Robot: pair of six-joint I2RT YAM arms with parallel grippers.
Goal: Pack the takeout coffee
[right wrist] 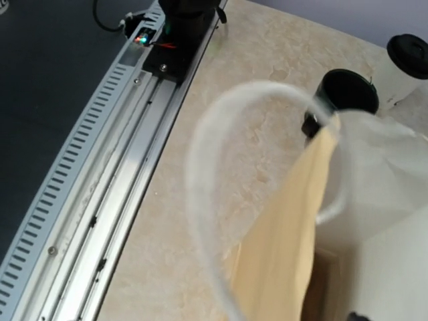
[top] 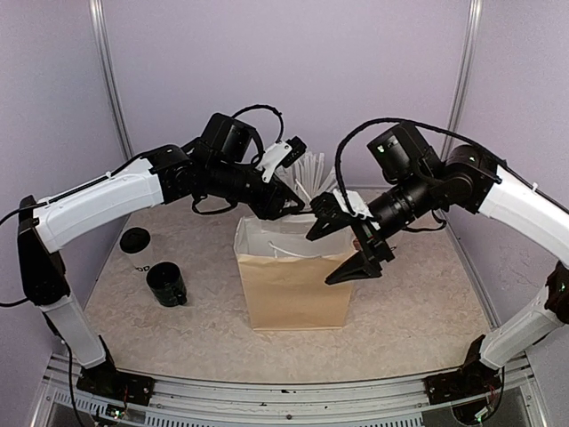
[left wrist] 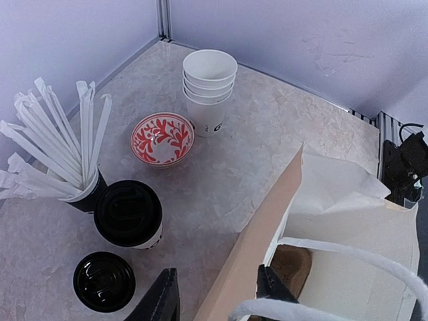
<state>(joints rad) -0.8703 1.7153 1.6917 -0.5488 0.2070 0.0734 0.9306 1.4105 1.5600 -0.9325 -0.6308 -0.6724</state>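
The takeout coffee (top: 135,242), a white paper cup with a black lid, stands on the table's left side and also shows in the right wrist view (right wrist: 403,59). No gripper touches it. A brown paper bag (top: 289,289) stands open mid-table, and no cup shows inside it. My left gripper (top: 286,209) is open over the bag's back rim. It (left wrist: 217,294) straddles the bag wall (left wrist: 267,221), one finger outside and one inside. My right gripper (top: 342,247) hangs open above the bag's right rim, holding nothing. A white bag handle (right wrist: 200,174) loops blurred before the right wrist camera.
A dark green mug (top: 166,285) stands next to the coffee. At the back are a black cup of white straws (left wrist: 60,147), a red patterned bowl (left wrist: 162,138), a stack of white cups (left wrist: 209,87), another lidded white cup (left wrist: 128,214) and a black lid (left wrist: 103,281).
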